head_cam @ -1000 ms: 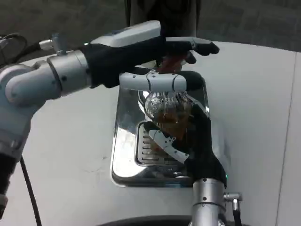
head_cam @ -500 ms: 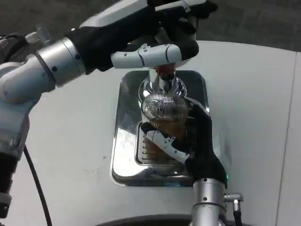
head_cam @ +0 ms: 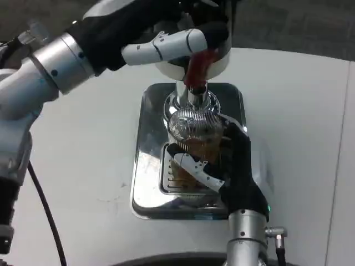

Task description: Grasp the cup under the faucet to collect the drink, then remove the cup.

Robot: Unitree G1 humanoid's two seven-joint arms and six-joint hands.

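Observation:
A clear ribbed cup (head_cam: 194, 133) with brown drink in it is held up above the drip grate (head_cam: 173, 178) of a shiny metal dispenser base (head_cam: 145, 166), right under the chrome faucet (head_cam: 191, 100). My right hand (head_cam: 222, 166) wraps around the cup from the right and front, holding it. My left hand (head_cam: 161, 30) is up at the top of the picture, over the faucet's red tap handle (head_cam: 197, 69); its fingers lie around the handle's top, and whether they grip it is hidden.
The dispenser stands mid-table on the white tabletop (head_cam: 299, 122). A black cable (head_cam: 41, 210) hangs by my left arm at the left edge. Open white surface lies to both sides of the base.
My left hand has risen away from the faucet toward the picture's top, uncovering the red handle. The right hand stays around the cup under the faucet.

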